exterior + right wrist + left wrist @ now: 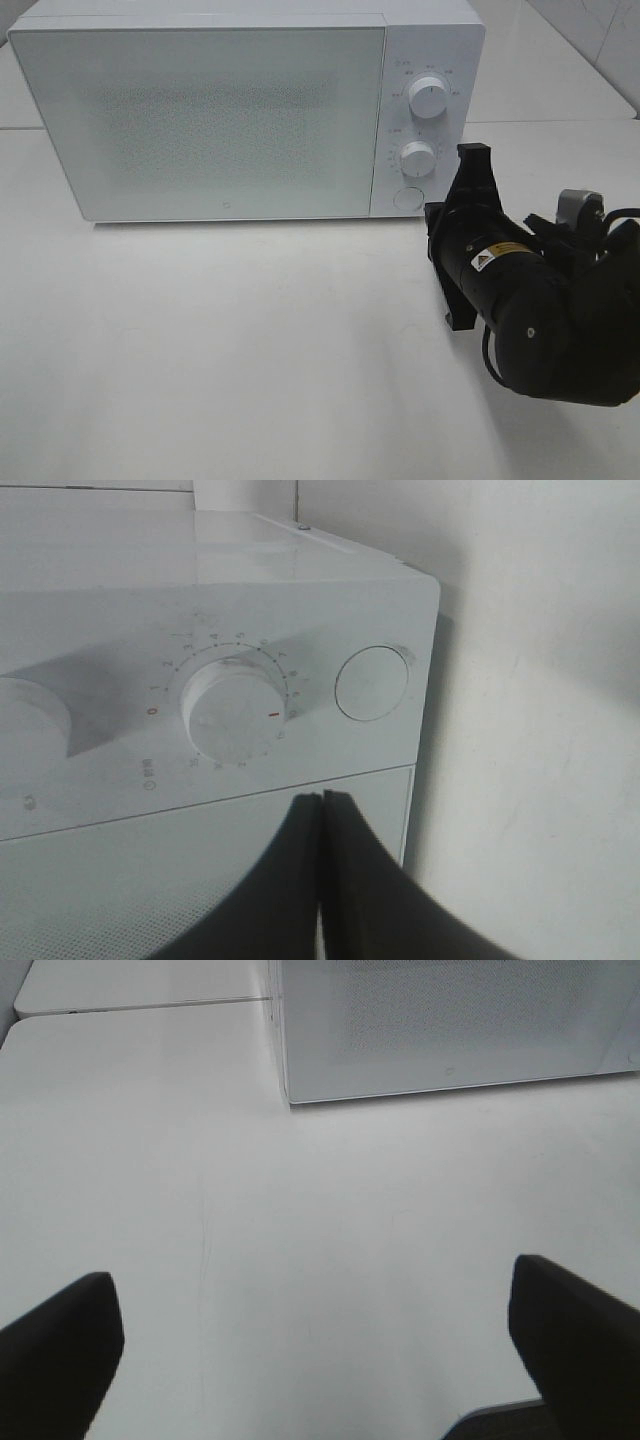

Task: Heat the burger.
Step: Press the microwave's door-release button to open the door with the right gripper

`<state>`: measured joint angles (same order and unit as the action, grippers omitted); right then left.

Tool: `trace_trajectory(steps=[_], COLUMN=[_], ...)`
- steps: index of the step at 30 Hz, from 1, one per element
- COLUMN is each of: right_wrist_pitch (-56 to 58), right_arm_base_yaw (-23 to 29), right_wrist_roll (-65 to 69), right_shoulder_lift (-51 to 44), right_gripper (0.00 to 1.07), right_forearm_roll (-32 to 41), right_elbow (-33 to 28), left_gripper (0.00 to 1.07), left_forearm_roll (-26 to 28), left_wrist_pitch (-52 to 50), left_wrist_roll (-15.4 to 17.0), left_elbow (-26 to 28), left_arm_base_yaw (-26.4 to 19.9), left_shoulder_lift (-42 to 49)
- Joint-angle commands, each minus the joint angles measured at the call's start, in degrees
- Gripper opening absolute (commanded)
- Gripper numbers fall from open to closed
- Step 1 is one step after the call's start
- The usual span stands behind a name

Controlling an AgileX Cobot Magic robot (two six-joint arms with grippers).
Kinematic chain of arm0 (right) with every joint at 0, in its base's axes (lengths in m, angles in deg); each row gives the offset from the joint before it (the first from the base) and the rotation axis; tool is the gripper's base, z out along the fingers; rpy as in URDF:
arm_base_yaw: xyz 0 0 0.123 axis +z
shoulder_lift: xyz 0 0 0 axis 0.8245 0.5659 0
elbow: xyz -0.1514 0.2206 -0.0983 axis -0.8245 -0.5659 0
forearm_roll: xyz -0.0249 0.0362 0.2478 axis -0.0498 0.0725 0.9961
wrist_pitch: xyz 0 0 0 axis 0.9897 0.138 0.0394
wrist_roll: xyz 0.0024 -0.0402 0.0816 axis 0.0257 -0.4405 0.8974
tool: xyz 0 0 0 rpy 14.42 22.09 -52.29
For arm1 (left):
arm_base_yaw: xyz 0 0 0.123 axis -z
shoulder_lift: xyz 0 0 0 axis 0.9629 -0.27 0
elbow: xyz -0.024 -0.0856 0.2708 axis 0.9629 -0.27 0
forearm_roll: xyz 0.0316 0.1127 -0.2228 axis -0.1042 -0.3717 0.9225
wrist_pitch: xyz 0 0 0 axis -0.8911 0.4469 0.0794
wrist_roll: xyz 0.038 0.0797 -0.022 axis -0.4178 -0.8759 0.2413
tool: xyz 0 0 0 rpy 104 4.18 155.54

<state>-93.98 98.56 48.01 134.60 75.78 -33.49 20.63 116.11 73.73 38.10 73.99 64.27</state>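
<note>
Right gripper [322, 798], jaws pressed shut on nothing, points at the microwave panel [455, 130]; advise centring its tip on the round button [373, 683] just ahead before pushing; left gripper [312, 1280] spread empty; burger unseen.

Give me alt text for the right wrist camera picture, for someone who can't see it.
Two black fingers, pressed shut, point at the front of a white microwave, close to a numbered dial and a round button. The microwave's door is closed.
</note>
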Motion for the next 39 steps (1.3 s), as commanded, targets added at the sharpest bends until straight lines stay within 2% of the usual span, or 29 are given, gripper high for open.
trace_trajectory(steps=[1, 12, 16, 28, 32, 39], right_wrist_pitch=[0.6, 3.2, 4.8, 8.4, 9.0, 9.1], right_arm_base_yaw=[-0.3, -0.5, -2.5, -7.2, -7.7, -7.7], right_wrist_roll=[0.1, -0.1, -0.5, -5.9, -5.8, -3.0], right_shoulder_lift=[1.2, 7.0, 8.5, 8.6, 9.1, 12.4], right_gripper=[0.00, 0.00, 0.00, 0.00, 0.00, 0.00], right_forearm_roll=[-0.2, 0.7, 0.2, -0.1, -0.1, -1.8], right_elbow=[1.4, 7.4, 10.1, 14.0, 14.0, 17.5], left_gripper=[0.98, 0.98, 0.98, 0.98, 0.98, 0.98], left_forearm_roll=[0.3, 0.3, 0.3, 0.3, 0.3, 0.3], left_wrist_pitch=[-0.8, -0.8, -0.8, -0.8, -0.8, -0.8], left_wrist_roll=[0.2, 0.2, 0.2, 0.2, 0.2, 0.2], left_elbow=[-0.2, -0.2, -0.2, -0.2, -0.2, -0.2], left_arm_base_yaw=[-0.1, -0.1, -0.1, -0.1, -0.1, -0.1], left_shoulder_lift=[0.9, 0.9, 0.9, 0.9, 0.9, 0.9])
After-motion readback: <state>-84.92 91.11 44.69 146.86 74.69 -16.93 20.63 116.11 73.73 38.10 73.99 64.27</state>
